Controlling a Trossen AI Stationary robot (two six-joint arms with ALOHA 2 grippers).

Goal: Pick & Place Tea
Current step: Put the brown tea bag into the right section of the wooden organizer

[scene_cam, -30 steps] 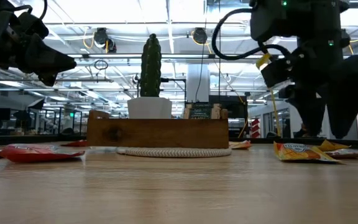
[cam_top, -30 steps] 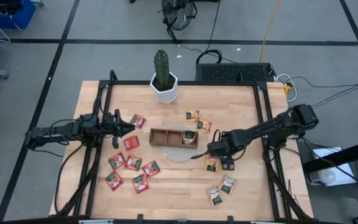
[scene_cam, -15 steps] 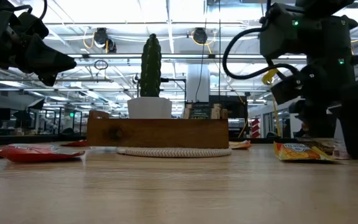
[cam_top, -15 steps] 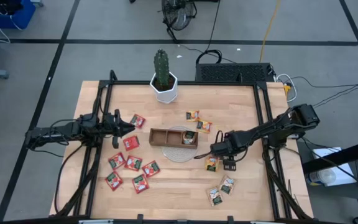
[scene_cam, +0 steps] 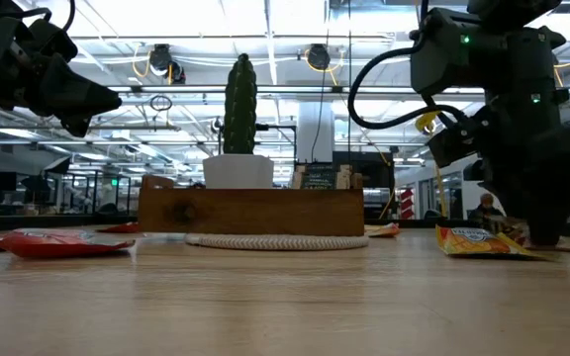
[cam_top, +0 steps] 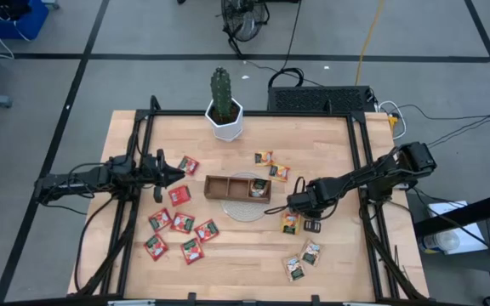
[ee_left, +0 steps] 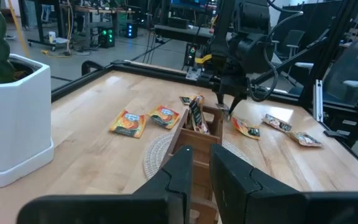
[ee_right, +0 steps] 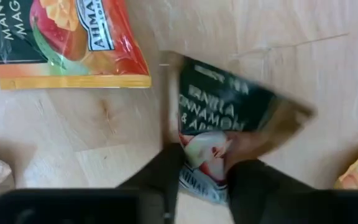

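Tea sachets lie flat on the wooden table: several red ones (cam_top: 183,223) near the left, orange ones (cam_top: 270,164) beyond the brown wooden tray (cam_top: 228,186), two grey-white ones (cam_top: 303,260) near the front. My right gripper (cam_top: 310,223) is down on the table right of the tray, shut on a dark green sachet (ee_right: 229,115) beside an orange sachet (cam_top: 290,223). My left gripper (cam_top: 179,174) hovers shut and holding nothing left of the tray, above the red sachets. My right gripper pinches the dark green sachet by one end (ee_right: 202,158) between its two fingers (ee_right: 166,171). They come from above, pointing down. The rest of the sachet sticks out ahead of the fingers, skewed and creased, low over the table.
The tray rests on a round woven mat (cam_top: 247,209) and holds an upright sachet (cam_top: 260,189). A cactus in a white pot (cam_top: 225,115) stands at the far edge. A black frame (cam_top: 360,170) borders the table. Bare wood lies along the near middle.
My right gripper has come down onto the dark green sachet beside the orange one and has shut on it. Its fingers stood wide apart before and now stand close together.
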